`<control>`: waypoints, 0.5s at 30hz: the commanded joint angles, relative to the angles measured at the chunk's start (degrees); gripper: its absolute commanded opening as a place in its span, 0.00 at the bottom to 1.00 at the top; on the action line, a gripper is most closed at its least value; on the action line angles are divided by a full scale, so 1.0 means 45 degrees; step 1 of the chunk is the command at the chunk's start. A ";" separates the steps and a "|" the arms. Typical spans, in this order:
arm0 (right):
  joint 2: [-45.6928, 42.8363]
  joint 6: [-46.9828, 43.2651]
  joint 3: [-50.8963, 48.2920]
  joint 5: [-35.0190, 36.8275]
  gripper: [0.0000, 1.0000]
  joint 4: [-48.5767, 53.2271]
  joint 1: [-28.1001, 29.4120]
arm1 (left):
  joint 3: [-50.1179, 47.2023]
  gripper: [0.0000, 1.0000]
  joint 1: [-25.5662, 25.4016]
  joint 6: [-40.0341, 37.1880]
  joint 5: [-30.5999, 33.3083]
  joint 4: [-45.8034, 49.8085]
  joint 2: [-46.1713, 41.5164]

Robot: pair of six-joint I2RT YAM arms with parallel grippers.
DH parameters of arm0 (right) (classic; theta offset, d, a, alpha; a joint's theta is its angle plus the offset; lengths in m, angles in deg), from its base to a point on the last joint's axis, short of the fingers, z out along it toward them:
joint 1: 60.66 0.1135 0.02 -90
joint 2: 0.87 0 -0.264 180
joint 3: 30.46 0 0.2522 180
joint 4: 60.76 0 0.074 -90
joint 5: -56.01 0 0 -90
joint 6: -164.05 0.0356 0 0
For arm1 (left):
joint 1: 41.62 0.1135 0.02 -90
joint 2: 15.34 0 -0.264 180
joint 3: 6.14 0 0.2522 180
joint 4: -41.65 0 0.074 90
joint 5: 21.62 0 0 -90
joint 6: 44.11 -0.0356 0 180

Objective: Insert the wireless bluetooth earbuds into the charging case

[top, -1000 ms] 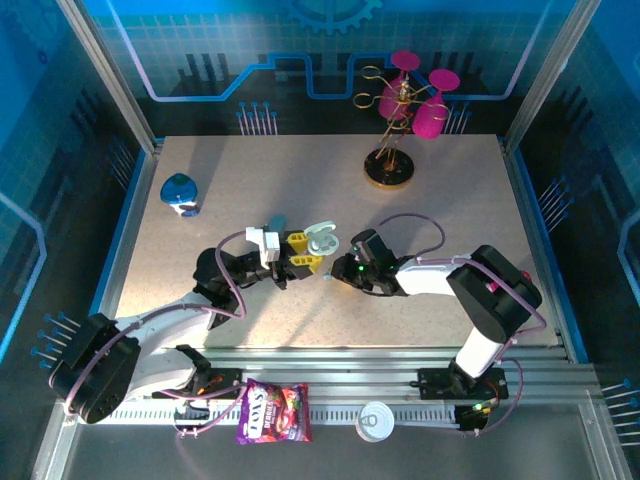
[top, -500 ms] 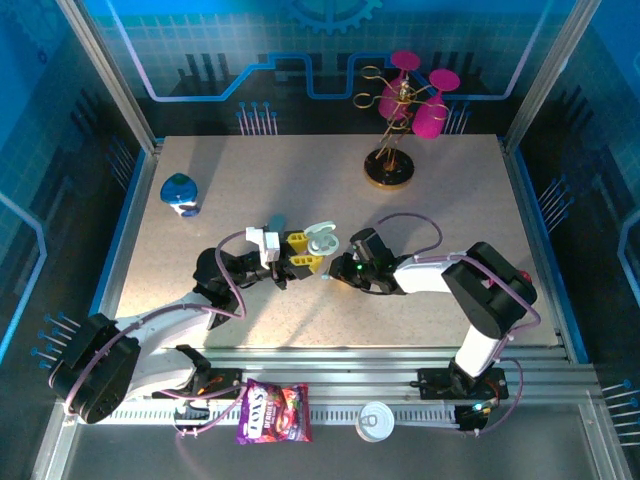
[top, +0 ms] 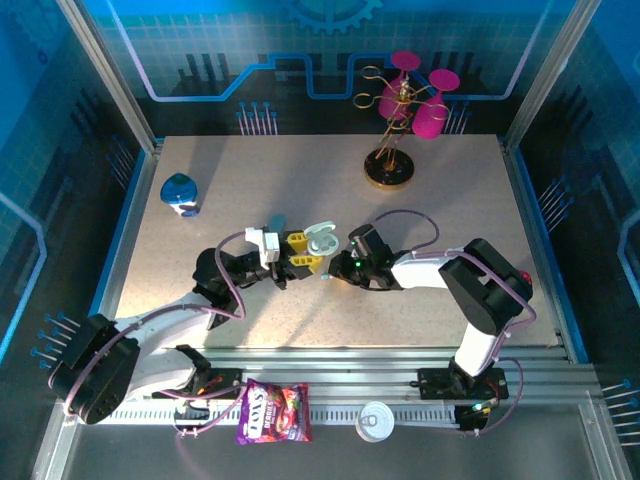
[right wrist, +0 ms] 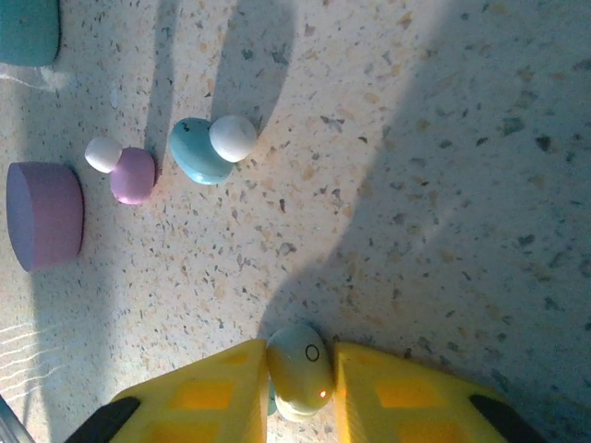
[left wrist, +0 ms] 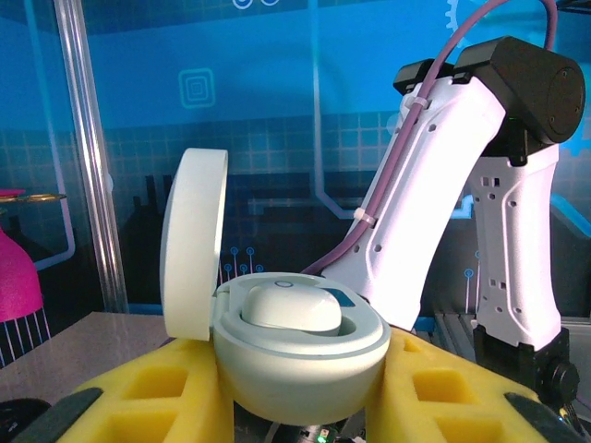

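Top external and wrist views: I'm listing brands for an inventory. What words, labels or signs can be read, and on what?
Bold lettering on the purple snack bag: too blurred to read.
Small ring mark on the mint earbud: no letters.
Nothing printed shows on the charging case.

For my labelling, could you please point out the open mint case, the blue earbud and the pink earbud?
open mint case (left wrist: 305, 360): left wrist view, front of base
blue earbud (right wrist: 194, 153): right wrist view, blue body
pink earbud (right wrist: 135, 175): right wrist view, pink body
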 commanded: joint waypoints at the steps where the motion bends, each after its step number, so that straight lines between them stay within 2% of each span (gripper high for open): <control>1: 0.0440 -0.0302 0.0186 0.0189 0.21 0.0199 -0.0128 | -0.0260 0.23 0.0055 -0.0228 -0.0171 -0.0085 -0.0294; 7: -0.0395 -0.0700 0.0150 0.0716 0.17 0.0872 -0.0120 | -0.0301 0.23 0.0068 -0.0249 -0.0125 -0.0078 -0.0310; 15: -0.2465 -0.1842 0.0022 0.2505 0.17 0.3226 -0.0128 | -0.0404 0.23 0.0077 -0.0551 0.0285 0.0256 -0.0301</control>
